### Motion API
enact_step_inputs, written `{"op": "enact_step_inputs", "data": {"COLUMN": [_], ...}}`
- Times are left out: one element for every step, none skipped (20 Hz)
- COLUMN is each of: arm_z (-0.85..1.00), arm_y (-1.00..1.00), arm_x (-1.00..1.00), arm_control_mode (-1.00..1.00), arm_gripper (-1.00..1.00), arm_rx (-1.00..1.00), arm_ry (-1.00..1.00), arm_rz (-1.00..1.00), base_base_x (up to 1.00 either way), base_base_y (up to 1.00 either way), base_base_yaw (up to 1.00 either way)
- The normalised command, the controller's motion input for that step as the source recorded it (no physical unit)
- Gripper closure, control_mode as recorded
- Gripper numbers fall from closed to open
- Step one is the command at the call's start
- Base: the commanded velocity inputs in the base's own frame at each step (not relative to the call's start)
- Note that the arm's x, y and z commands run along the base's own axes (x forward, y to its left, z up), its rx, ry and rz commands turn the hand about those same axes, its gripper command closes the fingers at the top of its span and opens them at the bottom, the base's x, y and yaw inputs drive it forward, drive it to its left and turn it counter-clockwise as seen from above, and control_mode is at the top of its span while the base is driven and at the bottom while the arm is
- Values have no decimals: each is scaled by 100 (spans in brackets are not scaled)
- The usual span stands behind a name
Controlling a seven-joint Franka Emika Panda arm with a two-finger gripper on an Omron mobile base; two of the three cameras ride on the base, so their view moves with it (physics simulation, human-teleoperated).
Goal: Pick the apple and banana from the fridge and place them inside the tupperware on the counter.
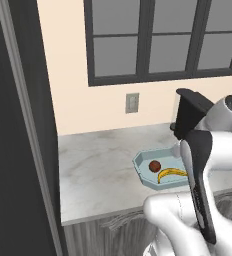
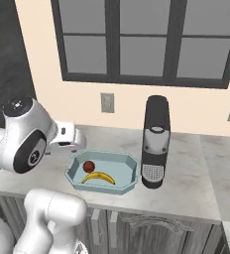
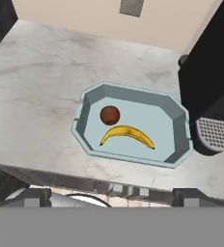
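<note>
The light blue-grey tupperware (image 1: pixel 142 163) (image 2: pixel 127 162) (image 3: pixel 177 126) sits on the marbled counter (image 1: pixel 98 170) (image 2: pixel 186 188) (image 3: pixel 41 96) near its front edge. Inside it lie the dark red apple (image 1: pixel 154 165) (image 2: pixel 88 165) (image 3: pixel 109 115) and, just in front of it, the yellow banana (image 1: pixel 172 173) (image 2: pixel 98 177) (image 3: pixel 128 134). My gripper (image 3: pixel 113 197) hangs above and in front of the tray, apart from both fruits. Its dark fingertips (image 3: pixel 33 196) stand wide apart at the bottom of the hand view, open with nothing between them.
A black coffee machine (image 1: pixel 190 114) (image 2: pixel 155 141) (image 3: pixel 208 91) stands close to the tray's right side. A tall dark panel (image 1: pixel 15 150) borders the counter on the left. A window and a wall outlet (image 2: pixel 106 102) are behind. Left of the tray, bare counter stretches out.
</note>
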Motion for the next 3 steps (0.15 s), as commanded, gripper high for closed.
{"op": "enact_step_inputs", "data": {"arm_z": [51, 48, 44], "arm_y": [14, 15, 15], "arm_x": [-53, -52, -50], "arm_control_mode": [-100, -100, -100], "arm_gripper": [-100, -100, -100], "arm_rx": [-3, -1, -1], "arm_ry": [0, 0, 0], "arm_rz": [0, 0, 0], "base_base_x": [0, 0, 0], "base_base_y": [0, 0, 0], "base_base_yaw": [0, 0, 0]}}
